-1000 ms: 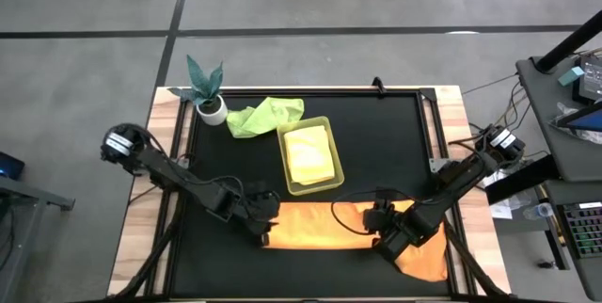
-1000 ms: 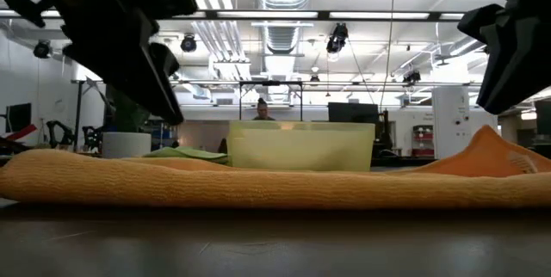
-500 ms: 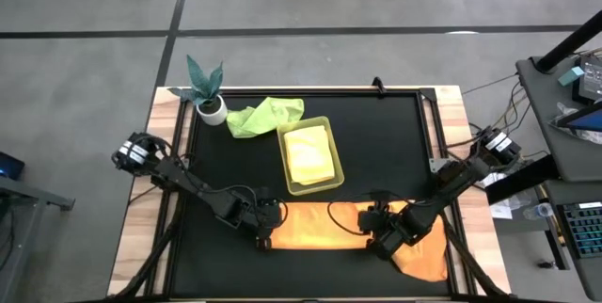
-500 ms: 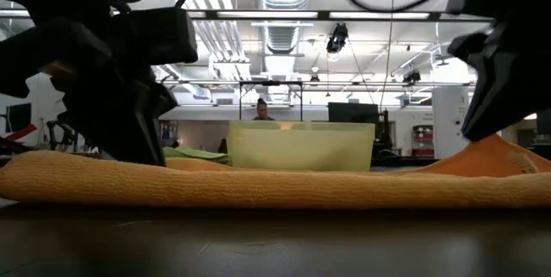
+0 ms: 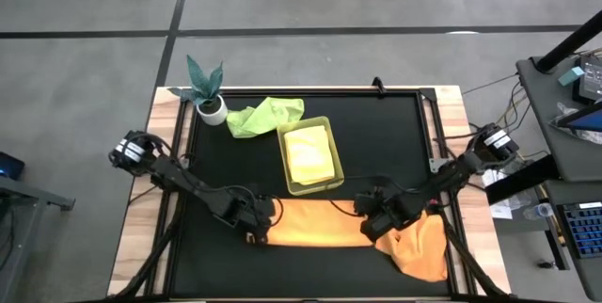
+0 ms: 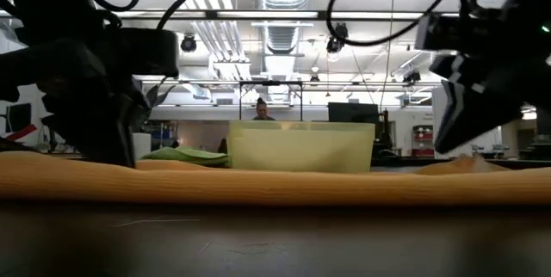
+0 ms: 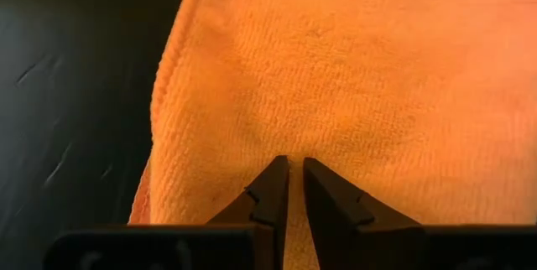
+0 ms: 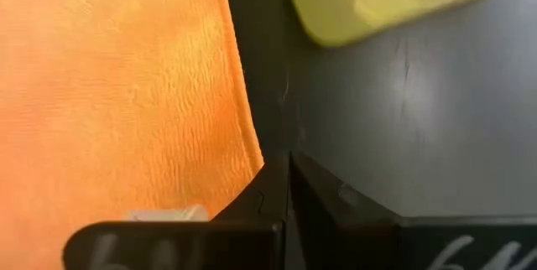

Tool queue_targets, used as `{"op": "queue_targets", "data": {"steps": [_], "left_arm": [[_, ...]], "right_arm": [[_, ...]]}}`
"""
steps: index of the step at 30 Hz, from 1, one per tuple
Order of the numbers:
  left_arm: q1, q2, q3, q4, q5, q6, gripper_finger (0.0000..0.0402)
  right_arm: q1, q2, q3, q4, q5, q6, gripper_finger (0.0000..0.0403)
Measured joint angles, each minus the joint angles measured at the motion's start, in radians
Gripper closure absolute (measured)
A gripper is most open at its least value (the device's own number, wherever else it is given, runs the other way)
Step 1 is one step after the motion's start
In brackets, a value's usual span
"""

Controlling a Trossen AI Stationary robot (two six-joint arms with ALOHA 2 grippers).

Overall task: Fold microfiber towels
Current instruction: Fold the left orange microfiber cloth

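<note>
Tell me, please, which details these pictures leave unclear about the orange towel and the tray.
- Orange towel: high view, both arms cover its corners; whether the right gripper holds cloth is hidden by its own fingers.
- Tray: low view, its wall hides the contents.
- Left gripper: wrist view, fingertips press the cloth; a pinch cannot be confirmed.

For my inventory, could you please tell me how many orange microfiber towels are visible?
1 for certain: the orange microfiber towel along the table's near edge. The orange heap at its right end may be a second towel.
</note>
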Motion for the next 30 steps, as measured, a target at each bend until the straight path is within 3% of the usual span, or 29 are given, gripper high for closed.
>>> {"op": "queue_targets", "data": {"steps": [6,11,24,30], "left_arm": [[-0.004,-0.037,-0.004,-0.13,0.009,-0.104,0.0375],[-0.008,-0.049,-0.005,-0.208,0.009,-0.187,0.0375],[-0.023,-0.049,-0.005,-0.204,-0.002,-0.23,0.0375],[-0.027,-0.049,-0.005,-0.202,-0.011,-0.23,0.0375]], "right_arm": [[-0.038,-0.009,0.067,-0.001,-0.034,0.02,0.0394],[-0.094,-0.034,0.093,0.002,-0.273,0.181,0.0372],[-0.086,-0.037,0.059,0.012,-0.3,0.537,0.0206],[-0.082,-0.037,-0.019,0.173,-0.337,0.63,0.015]]}}
